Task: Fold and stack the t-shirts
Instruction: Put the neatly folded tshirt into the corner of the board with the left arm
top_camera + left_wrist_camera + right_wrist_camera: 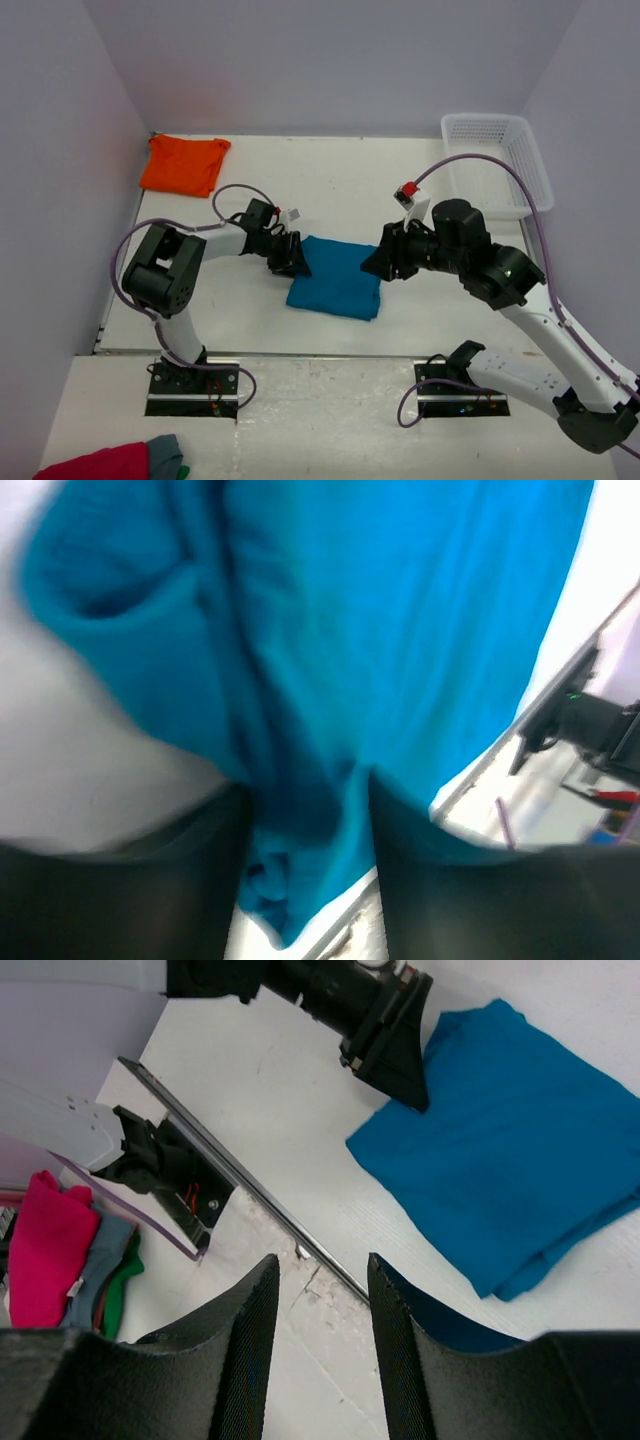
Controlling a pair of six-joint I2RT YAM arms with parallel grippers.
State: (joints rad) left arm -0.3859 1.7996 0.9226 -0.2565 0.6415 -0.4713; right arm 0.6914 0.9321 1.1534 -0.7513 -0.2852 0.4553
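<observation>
So here's where my two arms are at. The teal-blue tee (335, 278) is folded into a rough rectangle in the middle of the table (420, 200), slightly nearer than center. The orange tee (183, 164) is folded too and sits way off in the far left corner, well apart from the blue one.

My left gripper (308, 810) is down at the left edge of the teal-blue tee. The wrist view is blurry, but its fingers (180, 880) stand on either side of a bunched ridge of blue fabric. The cloth fills most of the gap between them. Honestly I can't tell if it's actually clamped or just straddling the fold.

My right gripper (322, 1290) is high above the table, clear of the shirt. Its jaws are spread, and between them there's only bare white table and the table's near edge, no cloth. A bit of blue shows just beside the right-hand finger.

Other stuff: a white basket (530, 150) in the far right corner, and a crimson-pink cloth (95, 465) with a grey cloth (165, 452) beside it, off the near left of the table.
</observation>
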